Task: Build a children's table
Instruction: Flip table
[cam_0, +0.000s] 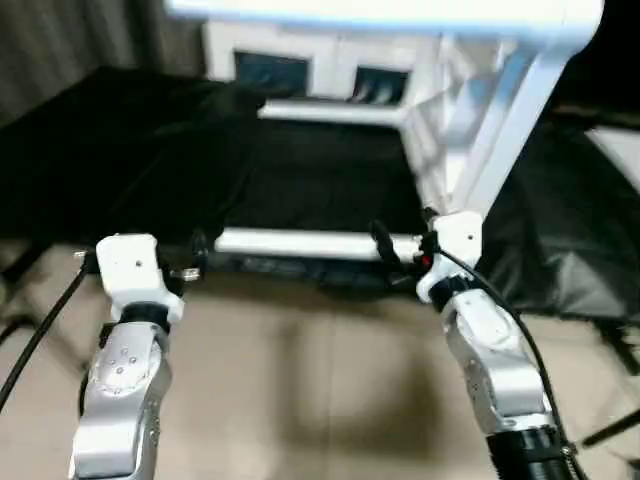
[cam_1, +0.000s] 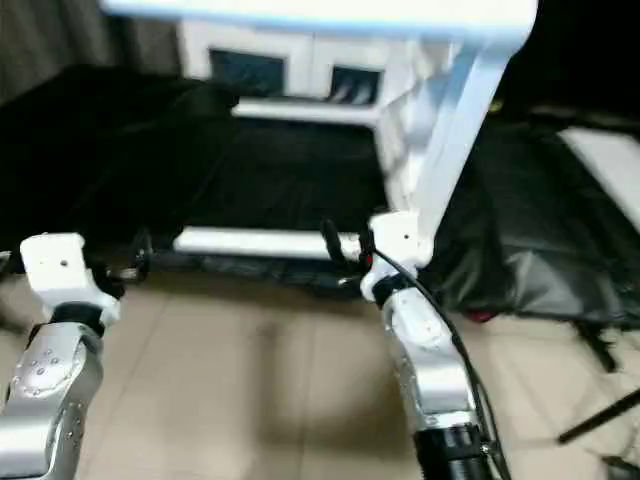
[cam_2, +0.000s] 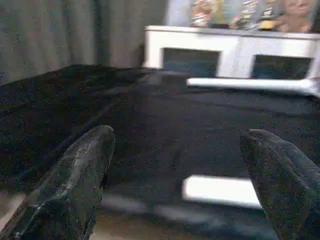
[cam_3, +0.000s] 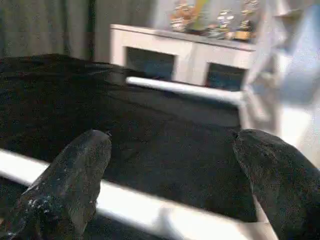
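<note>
A black cloth covers the work table ahead, with beige tile nearer the robot, grey curtains at ten o'clock and a white cabinet at twelve. The children's table lies tipped on the cloth at one o'clock, its legs level. Both the left gripper and right gripper stand spread wide, grasping nothing.

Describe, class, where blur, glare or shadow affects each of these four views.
Head views: overall soft blur, the table top washed out bright, a shadow on the floor. Left wrist view: near fingers blurred. Right wrist view: the nearest leg smeared, the cabinet soft.
</note>
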